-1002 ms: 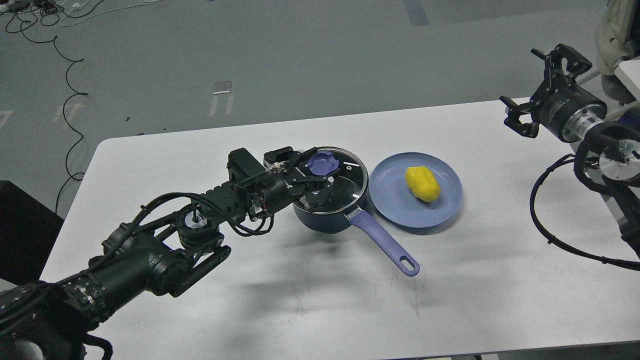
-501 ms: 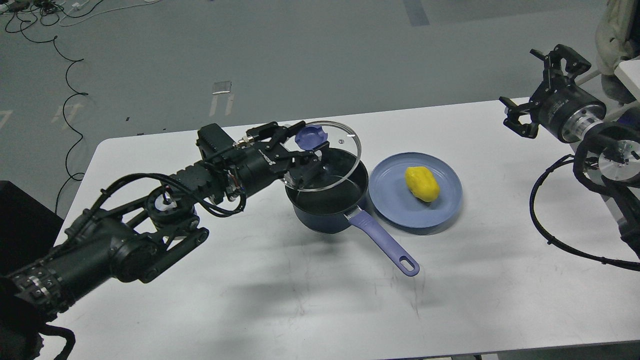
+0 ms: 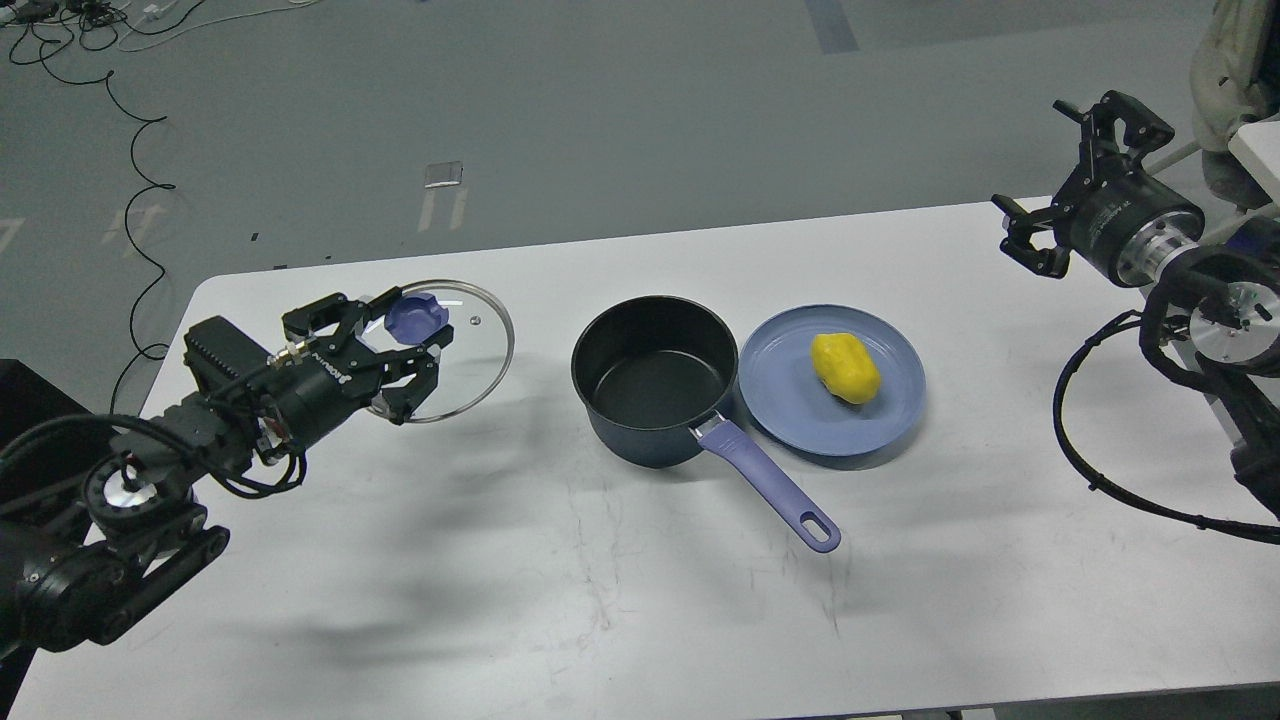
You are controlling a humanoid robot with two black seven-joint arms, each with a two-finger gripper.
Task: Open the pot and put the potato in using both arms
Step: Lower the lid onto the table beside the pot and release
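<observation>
Two jobs are split between my arms, and mine on the left comes first: my left hand (image 3: 400, 355) is clenched on the blue knob of the glass lid (image 3: 470, 350), holding it over the left part of the desk (image 3: 640, 620), well apart from the pot (image 3: 655, 380). I cannot tell whether the lid's rim is touching the desk or hanging just above it. To do this step well I should lower it level, so the rim meets the surface all round at once and not on one edge, and let go only when it sits flat; glass will likely skate on this smooth top if dropped tilted. I should set it down here, far from the pot, so it is out of the way of the other arm's path.

Next along, the pot stands open and looks empty, handle pointing toward me and to the right. Just beside it, rim nearly against the pot's wall, is the plate (image 3: 790, 420), with the yellow potato (image 3: 845, 368) lying on it.

Farthest right, my right hand (image 3: 1060, 190) hangs released, fingers spread, near the desk's far right corner, well apart from the potato. It has a short reach leftward to make, and should come down on the potato across its narrower width.
</observation>
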